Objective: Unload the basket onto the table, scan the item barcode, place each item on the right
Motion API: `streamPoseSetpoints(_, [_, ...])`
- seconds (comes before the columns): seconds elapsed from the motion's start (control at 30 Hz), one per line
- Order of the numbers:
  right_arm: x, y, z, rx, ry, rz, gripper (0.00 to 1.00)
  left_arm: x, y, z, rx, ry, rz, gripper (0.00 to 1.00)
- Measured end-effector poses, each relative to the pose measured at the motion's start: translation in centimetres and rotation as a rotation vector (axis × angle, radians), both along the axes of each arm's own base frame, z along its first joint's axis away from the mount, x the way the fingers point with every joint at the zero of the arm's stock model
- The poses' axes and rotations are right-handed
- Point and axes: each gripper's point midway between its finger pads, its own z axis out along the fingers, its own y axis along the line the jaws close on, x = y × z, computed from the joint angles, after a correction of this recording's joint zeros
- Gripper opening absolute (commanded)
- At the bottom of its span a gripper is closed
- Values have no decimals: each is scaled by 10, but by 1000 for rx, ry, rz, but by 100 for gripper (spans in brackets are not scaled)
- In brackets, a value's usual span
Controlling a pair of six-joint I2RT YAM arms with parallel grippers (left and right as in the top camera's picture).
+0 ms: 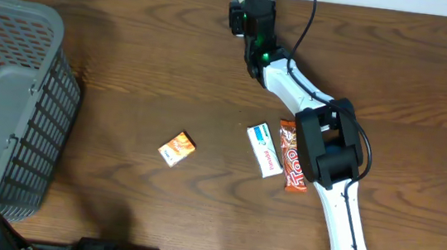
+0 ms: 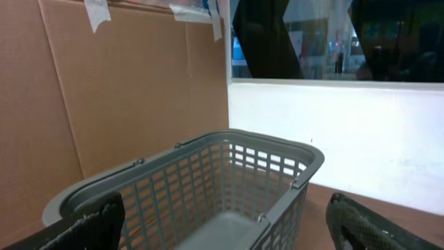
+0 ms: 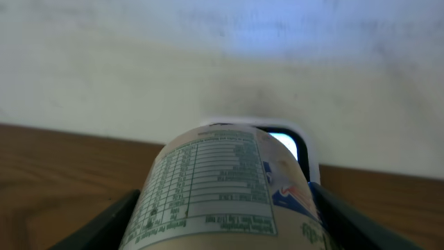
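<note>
My right tool [image 3: 230, 223] clamps a pale printed cylinder [image 3: 220, 177], its label unreadable. My left tool [image 2: 229, 229] gapes empty near a grey mesh basket [image 2: 182, 182].

A mock shop counter: grey shopping basket [image 1: 34, 147], wooden table [image 1: 129, 73], cardboard wall [image 2: 104, 118]

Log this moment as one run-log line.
right gripper: shut on labelled container | left gripper: open, empty, facing basket | scan: not confirmed

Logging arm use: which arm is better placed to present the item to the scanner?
Right: the right end effector grips the labelled container facing the scanner; the left end effector hangs open and empty near the basket.
</note>
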Motion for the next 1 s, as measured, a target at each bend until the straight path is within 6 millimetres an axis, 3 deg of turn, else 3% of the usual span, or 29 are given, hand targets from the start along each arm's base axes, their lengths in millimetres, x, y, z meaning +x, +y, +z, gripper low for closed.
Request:
streamPoseSetpoints(0.17, [2,-19,-8,-38,38,-47,68,1,0,-5,0,21,0,93])
streamPoseSetpoints(0.27, [-2,-32,-2,-78,82,-64,68,1,0,-7,1,33,0,93])
streamPoseSetpoints(0.37, [-11,-56,26,-119,120,-103,68,1,0,-8,0,36,0,93])
streamPoseSetpoints(0.47, [-26,-96,87,-144,127,-177,69,1,0,-9,0,39,0,93])
streamPoseSetpoints(0.57, [-54,-150,136,-172,175,-271,69,1,0,-9,1,40,0,93])
streamPoseSetpoints(0.63, [-74,-202,161,-169,217,-366,69,1,0,-9,0,41,0,93])
streamPoseSetpoints(0.67, [-88,-240,169,-164,256,-442,69,1,0,-10,1,45,0,93])
streamPoseSetpoints(0.7, [-98,-266,170,-156,287,-496,69,1,0,-10,1,48,0,93])
streamPoseSetpoints(0.73, [-107,-290,168,-150,323,-548,69,2,0,-11,1,51,1,93])
streamPoseSetpoints(0.83, [-153,-391,135,-103,511,-788,69,2,0,-16,1,71,0,93])
streamPoseSetpoints(0.97, [-210,-487,89,-20,704,-1021,69,3,0,-22,2,101,0,93])
streamPoseSetpoints(1.0, [-220,-500,83,-1,729,-1054,68,3,0,-23,2,106,0,93])
